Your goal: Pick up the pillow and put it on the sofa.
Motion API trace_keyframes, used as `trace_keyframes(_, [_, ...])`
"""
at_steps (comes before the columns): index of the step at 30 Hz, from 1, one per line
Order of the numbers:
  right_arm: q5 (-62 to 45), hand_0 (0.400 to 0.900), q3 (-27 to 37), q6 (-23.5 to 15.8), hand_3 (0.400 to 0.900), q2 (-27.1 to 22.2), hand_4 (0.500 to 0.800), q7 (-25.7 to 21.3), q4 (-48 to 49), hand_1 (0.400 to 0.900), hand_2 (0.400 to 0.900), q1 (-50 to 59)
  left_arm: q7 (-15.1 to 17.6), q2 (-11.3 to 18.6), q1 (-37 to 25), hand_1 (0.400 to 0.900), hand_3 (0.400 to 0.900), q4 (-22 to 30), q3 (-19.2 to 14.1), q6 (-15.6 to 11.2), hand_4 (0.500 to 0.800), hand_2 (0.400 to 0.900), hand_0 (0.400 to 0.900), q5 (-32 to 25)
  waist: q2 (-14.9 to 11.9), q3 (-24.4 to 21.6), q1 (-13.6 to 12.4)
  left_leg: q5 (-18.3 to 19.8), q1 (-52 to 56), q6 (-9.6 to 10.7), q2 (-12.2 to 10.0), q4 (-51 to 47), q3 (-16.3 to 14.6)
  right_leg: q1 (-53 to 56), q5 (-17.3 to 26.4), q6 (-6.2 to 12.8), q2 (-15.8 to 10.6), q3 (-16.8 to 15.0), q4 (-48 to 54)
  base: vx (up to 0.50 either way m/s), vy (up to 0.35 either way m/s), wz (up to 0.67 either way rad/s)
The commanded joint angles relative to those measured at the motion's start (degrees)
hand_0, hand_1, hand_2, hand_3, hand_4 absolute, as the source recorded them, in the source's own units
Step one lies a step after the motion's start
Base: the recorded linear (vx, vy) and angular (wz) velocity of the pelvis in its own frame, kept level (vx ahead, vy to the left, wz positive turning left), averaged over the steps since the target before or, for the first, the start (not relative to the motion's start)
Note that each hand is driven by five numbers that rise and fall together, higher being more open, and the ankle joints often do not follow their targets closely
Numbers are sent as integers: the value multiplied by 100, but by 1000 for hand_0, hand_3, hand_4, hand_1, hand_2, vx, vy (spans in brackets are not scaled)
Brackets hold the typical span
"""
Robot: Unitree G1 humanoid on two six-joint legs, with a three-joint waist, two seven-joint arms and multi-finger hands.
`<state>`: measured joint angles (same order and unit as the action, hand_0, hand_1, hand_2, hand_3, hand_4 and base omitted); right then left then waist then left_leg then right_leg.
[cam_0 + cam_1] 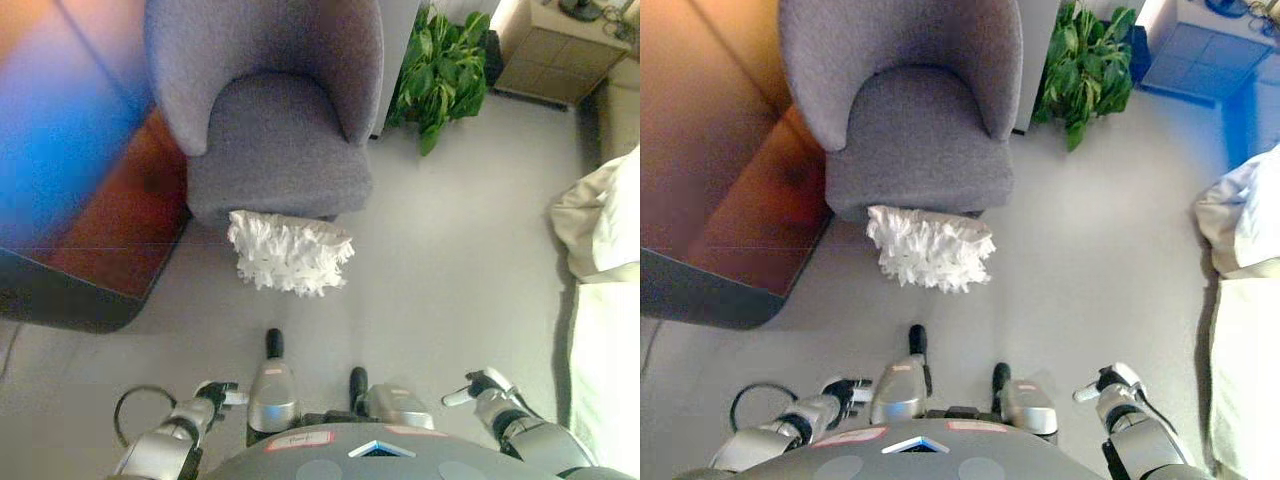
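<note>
No text, label or number can be read anywhere — none.

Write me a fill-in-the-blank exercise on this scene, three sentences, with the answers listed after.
1. The white pillow lies on the ____, against the front of the grey sofa.
2. The sofa's seat holds ____ at this moment.
3. The green plant stands to the robot's ____ of the sofa.

Both the left hand and the right hand are low, near the robot, apart from the pillow.

Answers: floor; nothing; right
</note>
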<state>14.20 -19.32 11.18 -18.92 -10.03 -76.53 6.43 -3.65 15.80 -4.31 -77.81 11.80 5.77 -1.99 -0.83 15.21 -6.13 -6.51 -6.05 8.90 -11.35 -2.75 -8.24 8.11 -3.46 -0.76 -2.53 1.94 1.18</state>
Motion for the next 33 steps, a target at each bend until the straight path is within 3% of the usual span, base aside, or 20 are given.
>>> trace_keyframes(1, [43, 900, 160, -236, 900, -516, 800, -81, 225, 900, 900, 85, 133, 260, 553, 900, 900, 91, 22, -114, 800, 900, 900, -88, 163, -252, -266, -1050, -1022, -161, -202, 18, -332, 1440, -1346, 396, -244, -18, -618, 555, 313, -13])
trace_keyframes(2, [26, 900, 198, -247, 900, -513, 800, -98, 211, 900, 900, 118, 132, 295, 537, 900, 900, 107, -1, -73, 800, 900, 900, -69, 129, -307, -263, -791, -1033, -287, -205, 43, -619, 1487, -1339, 470, -373, 34, -743, 575, 320, -4])
trace_keyframes(3, [50, 900, 241, -232, 900, -481, 800, -135, 212, 900, 900, 145, 128, 353, 496, 900, 900, 101, -42, -52, 800, 900, 900, -74, 107, -393, -277, -723, -1044, -329, -171, 141, -704, 1516, -1309, 597, -519, 71, -895, 569, 297, 1])
trace_keyframes(5, [-57, 900, 339, -136, 900, -464, 800, -152, 356, 900, 900, 109, 133, 457, 457, 900, 900, 133, -59, -127, 800, 900, 900, 56, 53, -428, -291, -548, -1408, -434, 80, 1241, -282, 1477, -1254, 662, -753, 62, -1433, 592, 265, 3])
trace_keyframes(7, [54, 900, 425, -63, 900, -472, 800, -113, 475, 900, 900, 8, 58, 569, 404, 900, 900, 260, -73, -135, 800, 900, 900, 232, -36, -549, -339, -260, -1527, -729, 225, 1500, -422, 1477, -472, 789, -1020, 73, -1820, 515, 251, -5])
trace_keyframes(8, [46, 900, 493, -85, 900, -436, 800, -174, 464, 900, 900, -53, -18, 654, 319, 900, 900, 277, -28, -136, 800, 900, 900, 344, -110, -632, -320, -139, -1441, -883, 418, 1407, -461, 1401, 110, 902, -1184, 152, -2166, 517, 290, 9])
trace_keyframes(9, [134, 900, 564, -111, 900, -425, 800, -204, 465, 900, 900, -90, -15, 711, 233, 900, 900, 307, 63, -124, 800, 900, 900, 408, -112, -684, -272, 17, -1275, -1015, 613, 1262, -410, 1090, 652, 991, -1217, 142, -2739, 503, 298, 21])
trace_keyframes(11, [290, 900, 553, -206, 900, -442, 800, -359, 540, 900, 900, -163, 53, 815, 97, 900, 900, 446, 236, -57, 800, 900, 900, 442, 17, -685, -90, 171, -814, -1101, 774, 1021, -362, 186, 1055, 985, -1146, 153, -3505, 535, 305, 49])
trace_keyframes(13, [450, 900, 419, -285, 900, -453, 800, -621, 616, 900, 900, -138, 106, 878, -81, 900, 900, 633, 398, 89, 800, 900, 900, 255, 61, -567, 158, 228, -387, -1091, 900, 836, -397, -775, 909, 874, -1079, 373, -3310, 438, 149, 70])
trace_keyframes(15, [433, 900, 312, -345, 900, -496, 800, -1055, 636, 900, 900, 73, 160, 933, -346, 900, 900, 753, 530, 79, 800, 900, 900, 106, 193, -301, 317, 284, -106, -1037, 908, 651, -209, -1679, 650, 650, -965, 595, -2677, 136, -88, 76])
trace_keyframes(18, [211, 900, 93, -246, 900, -653, 800, -1734, 641, 900, 900, 695, 91, 1093, -758, 900, 900, 755, 649, -70, 800, 900, 900, 26, 220, 155, 511, 551, -211, -988, 1068, 650, 273, -2636, 1095, 701, -993, 308, -1407, -62, -211, 78])
trace_keyframes(19, [258, 900, 64, -158, 900, -765, 800, -1790, 618, 900, 900, 990, 50, 1113, -861, 900, 900, 731, 684, -121, 800, 900, 900, -36, 247, 277, 505, 635, -342, -981, 1072, 718, 298, -2784, 1162, 735, -1038, 267, -1300, -16, -124, 36])
trace_keyframes(22, [717, 900, -46, 169, 900, -1045, 800, -1562, 584, 900, 900, 1672, 130, 1006, -889, 900, 900, 649, 684, -333, 800, 900, 900, -331, 229, 410, 458, 784, -848, -973, 1169, 1220, 396, -2797, 1131, 845, -1103, 40, -1011, 105, -55, 21])
trace_keyframes(27, [1087, 900, -412, 809, 900, -1303, 800, -1160, 482, 900, 900, 2362, 156, 1058, -1016, 900, 900, 794, 776, -550, 800, 900, 900, -448, 275, 734, 226, 810, -1683, -880, 1114, 1936, 542, -3015, 924, 839, -1314, 220, -1314, 57, -134, 17])
trace_keyframes(33, [860, 900, -690, 951, 900, -1816, 800, -1007, 210, 900, 900, 3235, -28, 1284, -1287, 900, 900, 1407, 972, -1037, 800, 900, 900, -923, 573, 1109, 23, 784, -2317, -896, 1284, 2236, 784, -3596, 804, 814, -1425, 365, -1723, -19, -59, 8])
